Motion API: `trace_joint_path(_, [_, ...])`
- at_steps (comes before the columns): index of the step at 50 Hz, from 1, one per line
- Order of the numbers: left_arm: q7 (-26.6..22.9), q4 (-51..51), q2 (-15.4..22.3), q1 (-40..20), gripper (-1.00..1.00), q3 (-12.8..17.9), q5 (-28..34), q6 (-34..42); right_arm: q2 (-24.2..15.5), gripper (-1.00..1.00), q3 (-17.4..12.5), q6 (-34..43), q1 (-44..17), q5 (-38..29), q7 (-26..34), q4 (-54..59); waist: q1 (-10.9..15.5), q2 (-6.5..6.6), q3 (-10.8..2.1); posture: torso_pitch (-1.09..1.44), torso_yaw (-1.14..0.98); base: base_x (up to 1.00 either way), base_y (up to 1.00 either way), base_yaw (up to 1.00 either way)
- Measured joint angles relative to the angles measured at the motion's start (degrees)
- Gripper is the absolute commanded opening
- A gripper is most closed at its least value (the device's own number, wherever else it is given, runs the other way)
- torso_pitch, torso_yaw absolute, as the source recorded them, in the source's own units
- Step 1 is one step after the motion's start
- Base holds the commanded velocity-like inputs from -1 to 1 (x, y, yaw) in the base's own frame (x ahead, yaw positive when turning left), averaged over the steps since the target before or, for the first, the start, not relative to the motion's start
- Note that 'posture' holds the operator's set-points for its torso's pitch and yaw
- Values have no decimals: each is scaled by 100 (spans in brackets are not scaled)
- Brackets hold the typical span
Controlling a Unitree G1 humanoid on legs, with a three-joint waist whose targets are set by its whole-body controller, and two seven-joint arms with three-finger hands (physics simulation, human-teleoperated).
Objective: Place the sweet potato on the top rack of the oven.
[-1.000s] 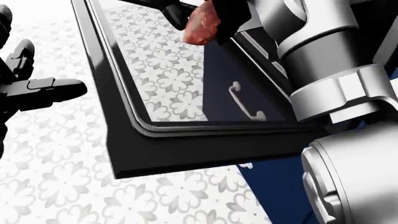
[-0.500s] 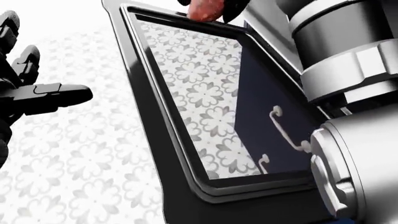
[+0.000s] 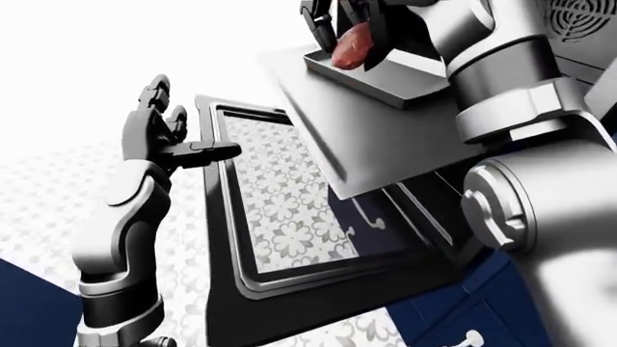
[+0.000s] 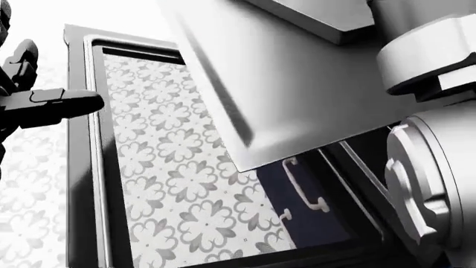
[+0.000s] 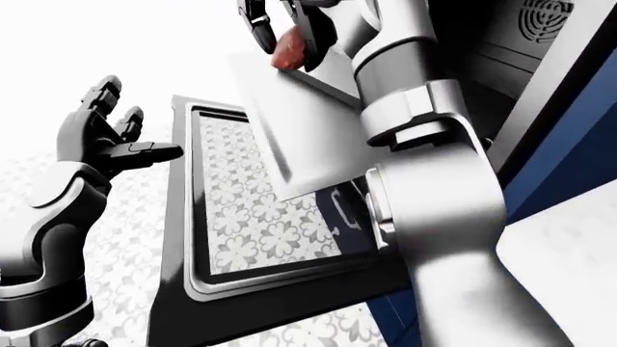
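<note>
The reddish sweet potato (image 3: 353, 45) is held in my right hand (image 3: 347, 49), whose dark fingers close round it at the top of the left-eye view. It hangs at the left end of a shallow grey tray (image 3: 410, 83) that sits on a wide grey rack sheet (image 3: 376, 144) pulled out of the oven. The sweet potato also shows in the right-eye view (image 5: 288, 50); the head view does not show it. My left hand (image 3: 188, 126) is open and empty, fingers spread, to the left of the oven door.
The oven door (image 3: 222, 275) hangs open below the rack, floor tiles showing through its glass (image 3: 289, 217). Dark blue cabinet fronts with white handles (image 3: 371, 220) lie under it. The oven's fan grille (image 3: 584, 18) is at the top right. My right arm (image 3: 540, 217) fills the right side.
The head view has shifted. The sweet potato and right hand have left its top edge, and the grey rack sheet now fills its upper half. The left hand stays open.
</note>
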Motion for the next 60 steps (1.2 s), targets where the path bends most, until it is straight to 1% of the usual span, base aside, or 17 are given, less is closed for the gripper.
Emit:
trace_joint_path(4, [87, -31, 201, -354, 100, 21, 44, 84, -49, -100, -38, 27, -32, 6, -86, -52, -2, 20, -34, 0, 0, 0, -11, 0])
trace_joint_path(9, [114, -75, 339, -694, 100, 20, -14, 170, -21, -100, -9, 67, 22, -25, -94, 95, -12, 125, -56, 0, 0, 0, -12, 0])
trace_joint_path(16, [91, 294, 505, -934, 100, -48, -22, 319, -2, -100, 4, 83, 67, -46, -119, 138, -17, 252, 19, 0, 0, 0, -17, 0])
trace_joint_path(17, [90, 342, 539, -1010, 100, -50, -15, 349, -12, -100, 5, 80, 51, -48, -124, 163, -19, 305, 34, 0, 0, 0, -43, 0])
trace_joint_path(19, [90, 386, 624, -1161, 100, -31, 1, 387, -23, -100, 0, 86, -4, -51, -120, 168, -41, 522, 86, 0, 0, 0, -47, 0])
trace_joint_path(21, [111, 437, 704, -1244, 100, 41, 31, 423, 46, -100, 13, 72, 27, -34, -125, 119, 32, 513, 129, 0, 0, 0, -47, 0])
trace_joint_path(23, [132, 541, 754, -1309, 100, 57, 71, 491, 98, -100, 72, 21, 55, -23, -97, 207, 37, 542, 44, 0, 0, 0, -45, 0])
trace_joint_path(26, [129, 524, 788, -1428, 100, 40, 94, 507, 43, -100, 59, 7, -5, -46, -85, 225, 6, 497, -23, 0, 0, 0, -45, 0])
trace_joint_path(30, [117, 435, 757, -1437, 100, 32, 78, 468, -6, -100, -6, 50, -118, -33, -106, 72, -23, 325, -14, 0, 0, 0, -45, 0])
trace_joint_path(34, [112, 416, 728, -1341, 100, 30, 65, 484, 22, -100, 4, 48, -105, -5, -123, 5, 17, 35, -6, 0, 0, 0, -46, 0])
trace_joint_path(36, [105, 427, 736, -1357, 100, 34, 60, 489, 15, -100, 4, 58, -109, -8, -119, 68, 26, -192, -35, 0, 0, 0, -52, 0])
trace_joint_path(40, [73, 416, 621, -1305, 100, -111, 10, 507, -90, -100, -23, 106, 25, -57, -106, 210, -71, -91, 56, 0, 0, 0, -51, 0])
trace_joint_path(45, [68, 401, 635, -1292, 100, -67, 1, 501, -38, -100, -3, 120, 36, -77, -109, 182, 24, 200, 106, 0, 0, 0, -49, 0])
trace_joint_path(50, [75, 403, 637, -1299, 100, -33, 33, 390, -29, -100, 2, 92, 16, -65, -179, 191, 32, 311, 70, 0, 0, 0, -43, 0])
trace_joint_path(54, [70, 448, 639, -1268, 100, -34, 29, 410, -4, -100, 11, 94, 3, -79, -202, 237, 20, 231, 27, 0, 0, 0, -16, 0])
trace_joint_path(57, [79, 419, 660, -1273, 100, -1, 27, 430, 21, -100, 11, 87, -10, -66, -189, 162, -56, 65, 190, 0, 0, 0, 0, 0])
trace_joint_path(60, [76, 446, 654, -1307, 100, -38, 22, 427, 3, -100, 2, 76, -14, -59, -201, 207, -99, -11, 284, 0, 0, 0, 0, 0])
